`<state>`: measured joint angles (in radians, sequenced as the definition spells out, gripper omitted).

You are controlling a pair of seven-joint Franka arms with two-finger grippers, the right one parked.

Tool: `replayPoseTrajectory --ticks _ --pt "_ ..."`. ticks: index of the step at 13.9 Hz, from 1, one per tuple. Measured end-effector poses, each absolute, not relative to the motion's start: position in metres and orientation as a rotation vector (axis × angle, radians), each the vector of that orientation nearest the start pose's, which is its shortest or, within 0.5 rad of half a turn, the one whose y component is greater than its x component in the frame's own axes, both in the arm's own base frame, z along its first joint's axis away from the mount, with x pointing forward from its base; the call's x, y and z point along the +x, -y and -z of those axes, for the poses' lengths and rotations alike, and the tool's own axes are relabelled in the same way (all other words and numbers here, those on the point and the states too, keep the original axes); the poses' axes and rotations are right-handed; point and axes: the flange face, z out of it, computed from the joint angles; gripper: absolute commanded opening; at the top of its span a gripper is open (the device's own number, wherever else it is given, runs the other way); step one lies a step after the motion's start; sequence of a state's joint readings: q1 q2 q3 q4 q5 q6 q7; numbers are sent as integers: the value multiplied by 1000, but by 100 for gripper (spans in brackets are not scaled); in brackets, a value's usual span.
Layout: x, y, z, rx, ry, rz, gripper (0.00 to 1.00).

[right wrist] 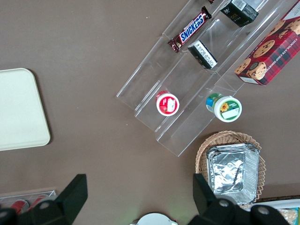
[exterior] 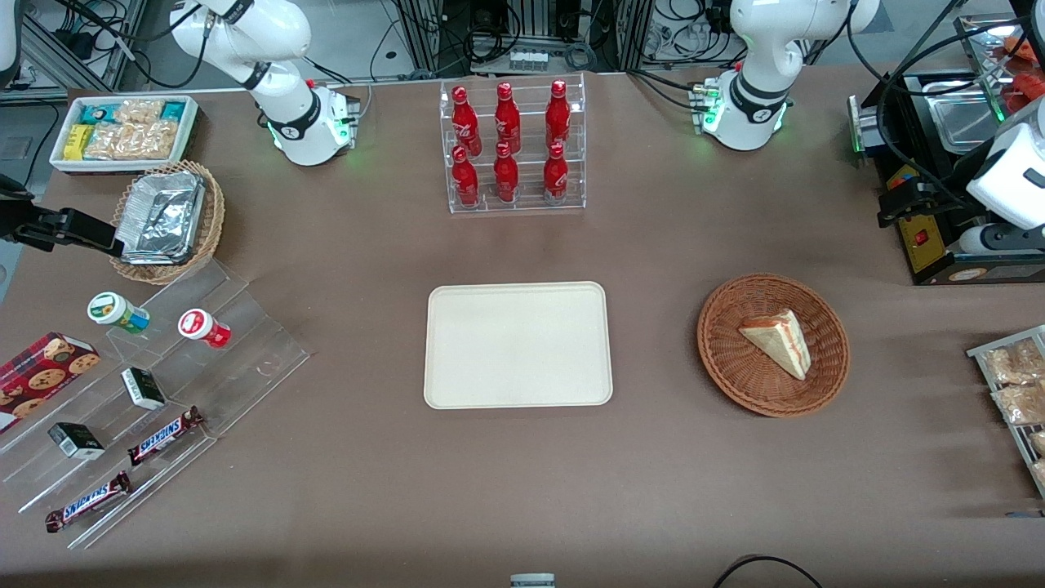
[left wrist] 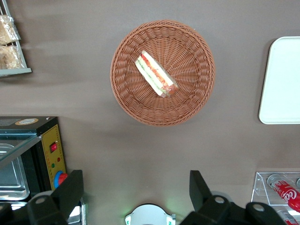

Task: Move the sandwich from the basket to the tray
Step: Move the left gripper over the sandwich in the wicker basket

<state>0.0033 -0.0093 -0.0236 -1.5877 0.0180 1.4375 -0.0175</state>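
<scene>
Brown desk (right wrist: 93, 61) fills the right wrist view, and a rounded corner of the cream tray (right wrist: 18, 110) pokes in. On the clear stepped stand (right wrist: 197, 79): a Snickers bar (right wrist: 190, 29), two small dark boxes (right wrist: 202, 54), a red-lidded cup (right wrist: 167, 103) and a green-lidded cup (right wrist: 224, 108). Beside the stand lies a red cookie box (right wrist: 269, 49). Just off the stand's low end sits a tan wicker basket (right wrist: 229, 140) holding crumpled foil (right wrist: 232, 171).

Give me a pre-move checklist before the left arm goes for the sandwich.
1. Sandwich in the basket: ok, lying on its side.
2. Nothing covering the sandwich: ok.
3. Gripper open: ok, fingers spread, nothing held.
4. Gripper over the sandwich: not ok, it hangs high and off to one side of the basket.
5. Tray bare and ready: ok.
6. Path from basket to tray free of objects: ok, only tabletop between them.
</scene>
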Motion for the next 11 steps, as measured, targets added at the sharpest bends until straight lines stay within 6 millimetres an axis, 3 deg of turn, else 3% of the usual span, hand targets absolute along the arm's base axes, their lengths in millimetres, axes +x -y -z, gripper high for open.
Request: replayPoseTrajectory --ticks 6,8,11 --pt "543 12 -600 -3079 -24 -199 100" --pt "551 14 -576 -3067 71 -176 100" --pt "561 18 -508 -3047 360 -97 100"
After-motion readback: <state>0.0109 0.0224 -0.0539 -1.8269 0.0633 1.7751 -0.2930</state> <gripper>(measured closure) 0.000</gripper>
